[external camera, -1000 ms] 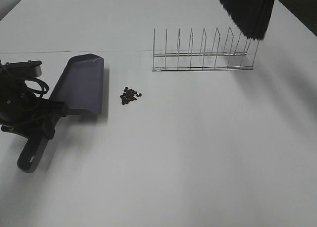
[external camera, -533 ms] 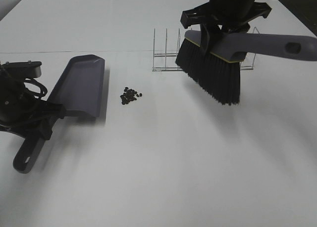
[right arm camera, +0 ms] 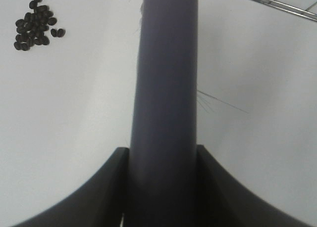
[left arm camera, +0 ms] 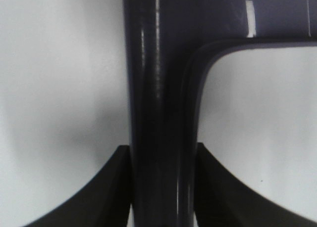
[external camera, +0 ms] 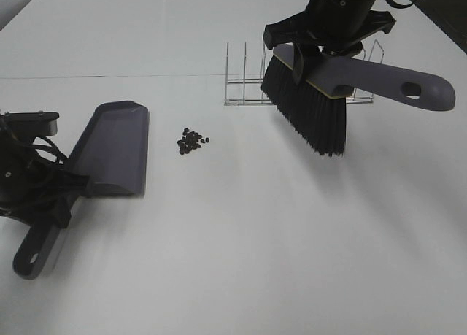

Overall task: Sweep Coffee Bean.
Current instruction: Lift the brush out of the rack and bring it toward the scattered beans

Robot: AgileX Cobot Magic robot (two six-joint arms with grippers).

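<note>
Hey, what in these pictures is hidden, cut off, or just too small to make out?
The coffee beans: exact count; too small and heaped in the high view, overlapping in the right wrist view.
The rack: most of it sits behind the brush in the high view.
The dustpan: its front lip lies beyond the left wrist view's edge.
The brush's bristles: hidden behind its own handle in the right wrist view.

wire rack (external camera: 244, 99): chrome, thin upright dividers in a row on a low rail frame, standing toward the far side, middle part hidden | tabletop (external camera: 241, 247): white, matte, soft grey shadows | seam (external camera: 109, 76): thin dark line across the tabletop, running from the left edge toward the rack
</note>
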